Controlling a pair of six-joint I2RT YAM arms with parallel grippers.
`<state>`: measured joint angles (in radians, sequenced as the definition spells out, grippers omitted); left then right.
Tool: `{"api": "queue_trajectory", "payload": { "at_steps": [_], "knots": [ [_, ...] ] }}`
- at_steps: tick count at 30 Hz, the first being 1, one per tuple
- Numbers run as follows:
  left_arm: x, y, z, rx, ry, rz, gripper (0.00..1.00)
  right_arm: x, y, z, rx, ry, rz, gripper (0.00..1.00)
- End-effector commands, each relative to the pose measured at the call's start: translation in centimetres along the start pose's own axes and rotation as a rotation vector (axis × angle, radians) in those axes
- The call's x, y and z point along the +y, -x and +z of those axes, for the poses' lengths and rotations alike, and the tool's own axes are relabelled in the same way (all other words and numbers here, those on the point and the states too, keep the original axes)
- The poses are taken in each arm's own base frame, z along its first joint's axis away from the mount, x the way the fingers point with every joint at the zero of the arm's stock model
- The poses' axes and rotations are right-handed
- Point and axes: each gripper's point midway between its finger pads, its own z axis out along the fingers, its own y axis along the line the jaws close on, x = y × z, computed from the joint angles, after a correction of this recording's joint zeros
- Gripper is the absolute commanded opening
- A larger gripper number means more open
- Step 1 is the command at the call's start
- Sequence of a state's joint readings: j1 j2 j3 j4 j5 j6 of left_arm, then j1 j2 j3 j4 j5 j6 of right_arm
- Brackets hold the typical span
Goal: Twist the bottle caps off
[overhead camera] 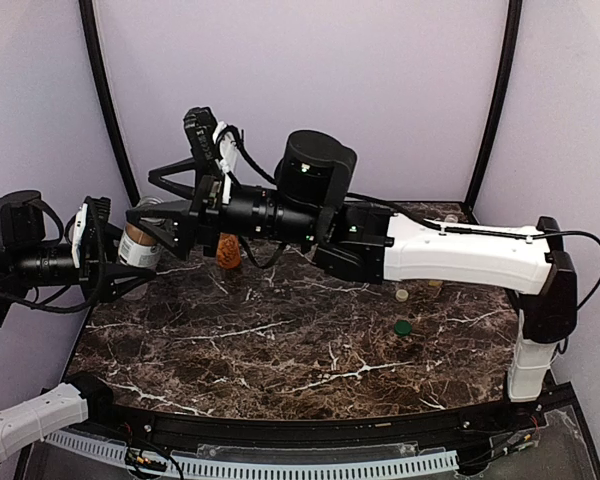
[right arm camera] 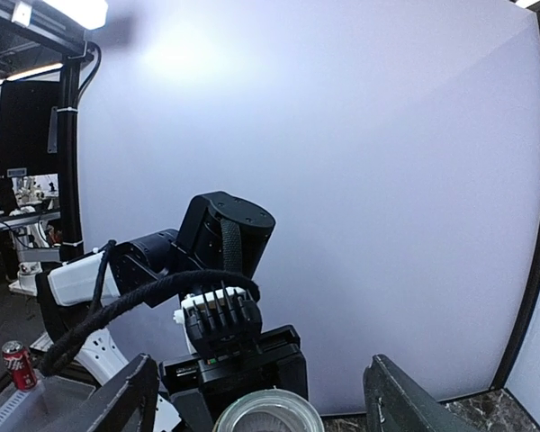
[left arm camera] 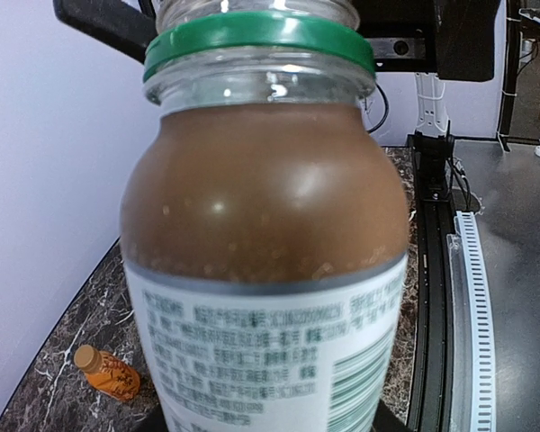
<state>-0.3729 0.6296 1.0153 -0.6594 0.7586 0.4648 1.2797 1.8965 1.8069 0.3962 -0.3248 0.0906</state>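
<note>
I count two bottles in view: a brown bottle (left arm camera: 265, 225) and an orange bottle (overhead camera: 228, 250). I count three caps: a cream cap (overhead camera: 402, 295), a green cap (overhead camera: 404, 327), an orange cap (left arm camera: 88, 358). One red can (right arm camera: 18, 364).

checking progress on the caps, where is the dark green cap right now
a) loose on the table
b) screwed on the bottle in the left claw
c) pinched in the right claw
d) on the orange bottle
a: the dark green cap lies loose on the table, right of centre, and the clear bottle shows an open mouth in the right wrist view.
</note>
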Motion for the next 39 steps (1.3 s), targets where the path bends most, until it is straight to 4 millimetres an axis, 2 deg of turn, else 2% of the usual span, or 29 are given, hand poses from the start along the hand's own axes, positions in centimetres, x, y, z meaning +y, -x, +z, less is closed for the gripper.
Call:
{"api": "queue_trajectory", "payload": {
  "at_steps": [1, 4, 6, 10, 14, 15, 17, 18, 20, 22, 26, 29, 31, 34, 39],
  "knots": [
    [0.0, 0.4, 0.0, -0.02, -0.005, 0.01, 0.3, -0.8, -1.2, 0.8, 0.028, -0.027, 0.014, 0.75],
    [0.1, 0.4, 0.0, -0.018, -0.004, 0.01, 0.3, -1.0, -1.8, 0.9, 0.046, -0.036, 0.016, 0.7],
    [0.1, 0.3, 0.1, -0.016, -0.002, 0.01, 0.3, -1.0, -2.2, 1.0, 0.055, -0.032, 0.021, 0.62],
    [0.2, 0.4, 0.1, -0.017, 0.0, 0.009, 0.3, -1.1, -2.6, 1.0, 0.07, -0.038, 0.033, 0.3],
    [0.3, 0.4, 0.1, -0.013, 0.005, 0.011, 0.3, -1.2, -2.4, 0.7, 0.075, -0.048, 0.03, 0.03],
    [0.3, 0.3, 0.1, -0.01, 0.006, 0.011, 0.3, -1.1, -2.1, 0.5, 0.073, -0.052, 0.025, 0.0],
    [0.4, 0.1, 0.2, -0.004, 0.012, 0.011, 0.46, -1.3, -1.7, -0.1, 0.074, -0.067, 0.012, 0.0],
    [0.5, -0.2, 0.2, 0.003, 0.02, 0.008, 0.71, -1.4, -1.6, -0.4, 0.08, -0.08, 0.003, 0.0],
    [0.7, -0.8, 0.2, 0.017, 0.037, 0.0, 0.95, -2.1, -1.4, -1.5, 0.105, -0.129, -0.02, 0.0],
    [1.0, -1.4, 0.2, 0.032, 0.063, 0.0, 0.98, -3.6, -1.9, -3.3, 0.155, -0.22, -0.044, 0.0],
    [1.9, -2.3, 0.1, 0.052, 0.129, 0.01, 0.99, -7.2, -3.4, -8.9, 0.278, -0.428, -0.089, 0.0],
    [2.0, -2.7, 0.0, 0.057, 0.148, 0.019, 0.99, -8.8, -5.4, -14.3, 0.415, -0.554, -0.051, 0.0],
    [1.9, -3.2, 0.2, 0.062, 0.145, 0.016, 0.99, -9.8, -7.7, -19.1, 0.522, -0.675, -0.014, 0.0],
    [2.0, -3.5, 0.4, 0.06, 0.146, 0.016, 0.99, -10.7, -10.4, -27.3, 0.617, -0.893, 0.034, 0.0],
    [2.1, -3.4, 0.7, 0.048, 0.141, 0.013, 0.99, -11.1, -11.0, -41.2, 0.529, -1.282, 0.107, 0.0]
  ]
}}
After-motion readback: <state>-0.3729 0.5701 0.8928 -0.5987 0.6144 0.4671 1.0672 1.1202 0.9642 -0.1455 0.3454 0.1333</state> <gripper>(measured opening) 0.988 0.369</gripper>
